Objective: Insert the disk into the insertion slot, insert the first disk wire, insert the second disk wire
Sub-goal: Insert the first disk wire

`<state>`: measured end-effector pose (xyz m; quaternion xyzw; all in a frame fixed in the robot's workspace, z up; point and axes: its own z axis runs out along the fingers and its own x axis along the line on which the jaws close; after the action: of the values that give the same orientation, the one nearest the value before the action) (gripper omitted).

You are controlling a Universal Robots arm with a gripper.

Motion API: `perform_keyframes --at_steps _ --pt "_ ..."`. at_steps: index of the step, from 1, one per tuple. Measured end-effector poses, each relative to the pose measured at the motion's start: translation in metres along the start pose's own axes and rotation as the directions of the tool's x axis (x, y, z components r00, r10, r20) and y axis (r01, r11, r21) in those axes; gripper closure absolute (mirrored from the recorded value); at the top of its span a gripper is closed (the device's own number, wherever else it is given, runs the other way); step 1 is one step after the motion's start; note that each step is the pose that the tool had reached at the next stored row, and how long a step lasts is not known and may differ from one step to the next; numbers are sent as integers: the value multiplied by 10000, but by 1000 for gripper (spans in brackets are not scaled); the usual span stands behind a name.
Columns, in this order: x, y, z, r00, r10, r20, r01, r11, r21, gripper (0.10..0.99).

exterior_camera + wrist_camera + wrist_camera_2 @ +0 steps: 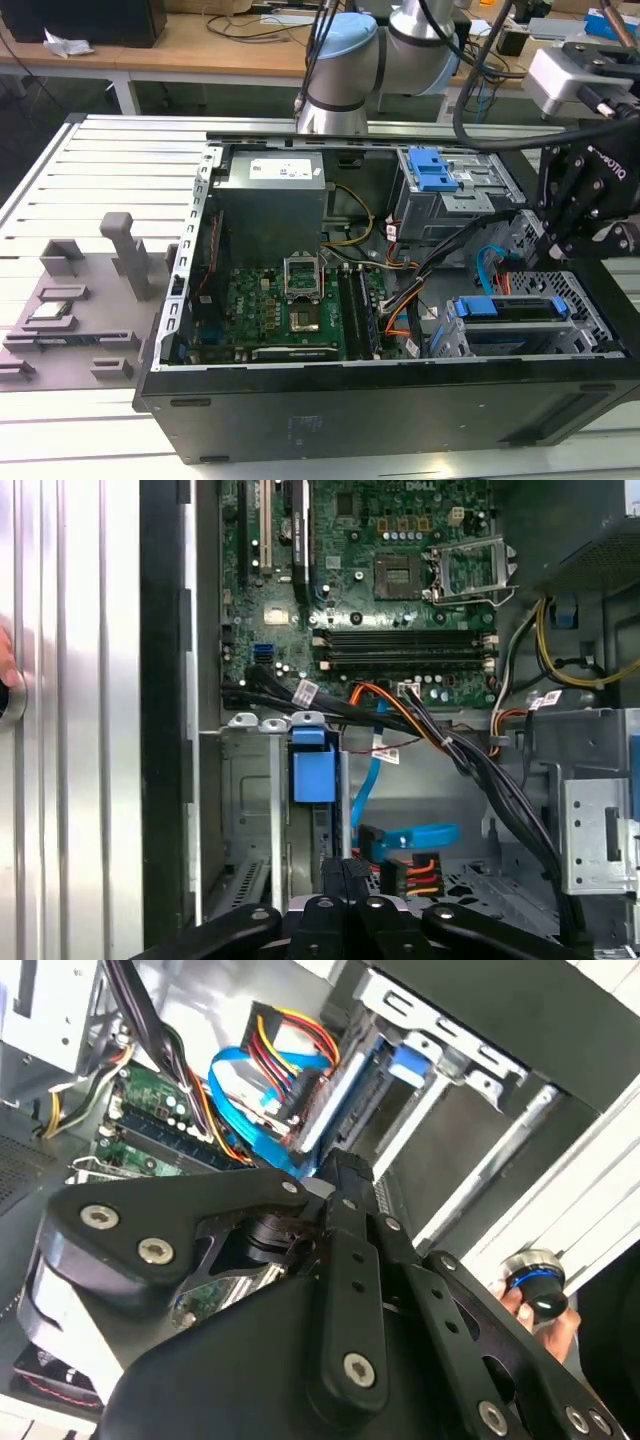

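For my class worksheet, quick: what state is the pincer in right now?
Pincer: closed, with nothing visibly held.

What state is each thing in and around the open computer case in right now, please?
disk: inside the insertion slot, blue carrier showing.
blue data wire: looped beside the disk; plugged in or not, cannot tell.
power wire: connector lying beside the blue one; same doubt.
gripper: shut, tips near both connectors.
processor socket: retaining frame swung open.
computer case: on its side, panel off.
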<state>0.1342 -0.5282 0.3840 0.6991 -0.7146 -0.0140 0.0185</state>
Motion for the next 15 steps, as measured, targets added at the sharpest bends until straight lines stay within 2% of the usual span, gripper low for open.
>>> perform_keyframes --at_steps 1,3,5,8,13,14,15 --pt "-44 -17 26 10000 1 -12 -1 10000 -7 980" --pt "-203 -98 81 10000 3 -38 -4 10000 -35 980" --pt "-249 -133 107 10000 2 -46 -3 10000 -47 980" --pt "-266 -138 164 10000 3 -54 -3 10000 -56 980" --pt "-265 -138 165 10000 3 -58 -4 10000 -56 980" --pt "-265 -139 165 10000 3 -58 -3 10000 -56 918" --pt "-265 -139 165 10000 3 -59 -3 10000 -56 918"
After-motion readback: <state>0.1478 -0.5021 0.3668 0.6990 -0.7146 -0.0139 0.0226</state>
